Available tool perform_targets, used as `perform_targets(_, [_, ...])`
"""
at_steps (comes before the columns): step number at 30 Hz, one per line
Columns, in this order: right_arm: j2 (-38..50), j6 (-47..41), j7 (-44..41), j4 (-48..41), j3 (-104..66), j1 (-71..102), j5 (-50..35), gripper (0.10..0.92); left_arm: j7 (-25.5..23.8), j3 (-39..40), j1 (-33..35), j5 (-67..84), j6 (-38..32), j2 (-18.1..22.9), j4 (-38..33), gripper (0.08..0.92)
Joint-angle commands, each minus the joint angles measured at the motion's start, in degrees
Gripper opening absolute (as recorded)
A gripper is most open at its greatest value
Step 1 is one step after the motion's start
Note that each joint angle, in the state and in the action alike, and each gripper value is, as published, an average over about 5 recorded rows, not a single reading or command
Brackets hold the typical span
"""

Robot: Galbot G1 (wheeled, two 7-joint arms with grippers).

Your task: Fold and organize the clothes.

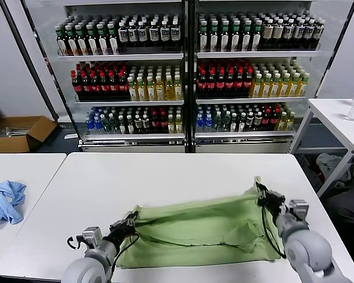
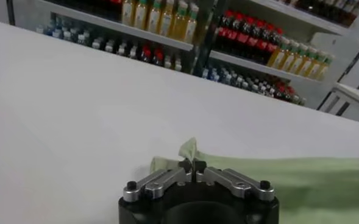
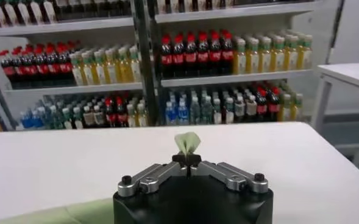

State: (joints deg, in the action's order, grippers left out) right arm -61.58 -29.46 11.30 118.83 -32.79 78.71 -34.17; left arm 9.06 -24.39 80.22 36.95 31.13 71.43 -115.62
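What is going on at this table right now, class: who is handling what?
A two-armed robot is working on a pale green shirt spread on the white table. The left gripper is shut on the shirt's left corner, low near the table. The right gripper is shut on the far right corner, lifting it a little so the fabric peaks there. The shirt hangs stretched between them and is partly folded. A light blue cloth lies untouched on the neighbouring table, with drinks shelves behind.

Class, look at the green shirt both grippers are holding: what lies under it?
The white table lies under the green shirt, pinched by the left gripper and right gripper. Anything beneath the fabric is hidden.
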Motion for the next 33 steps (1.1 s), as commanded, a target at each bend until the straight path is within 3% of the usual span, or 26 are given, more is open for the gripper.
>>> perform_targets(1, [-2.2, -1.5, 2.1, 9.4, -4.9, 14.8, 3.0, 0.108, 0.1, -0.9, 4.5, -1.0, 0.5, -0.2, -3.4, 0.102])
perform_targets(7, [-3.7, -2.7, 3.0, 7.5, -2.5, 13.3, 5.9, 0.108, -0.2, 0.0, 5.7, -5.2, 0.8, 0.0, -4.4, 0.107])
perform_targets(11, [-4.1, -3.1, 3.0, 6.4, -1.4, 12.3, 7.5, 0.147, -0.4, 0.8, 6.5, -10.1, 0.3, 0.6, -4.6, 0.184])
perform_targets(17, [-4.1, -3.0, 3.1, 6.3, -1.6, 12.7, 7.6, 0.303, 3.5, 1.9, 8.7, -18.3, -5.2, 2.5, -6.6, 0.357])
perform_targets(24, [-4.5, -2.8, 3.1, 7.0, -1.6, 13.8, 7.7, 0.502, 11.1, 4.4, 12.9, -27.8, -10.9, 8.3, -8.3, 0.557])
perform_targets(30, [-4.8, -2.6, 3.1, 7.2, -1.4, 14.3, 8.0, 0.675, 11.7, 7.1, 14.0, -30.5, -10.7, 12.5, -5.7, 0.730])
perform_targets(33, [-4.9, -2.6, 3.1, 7.3, -1.5, 14.5, 7.9, 0.760, 11.0, 7.9, 13.7, -30.0, -10.2, 13.6, -4.8, 0.765])
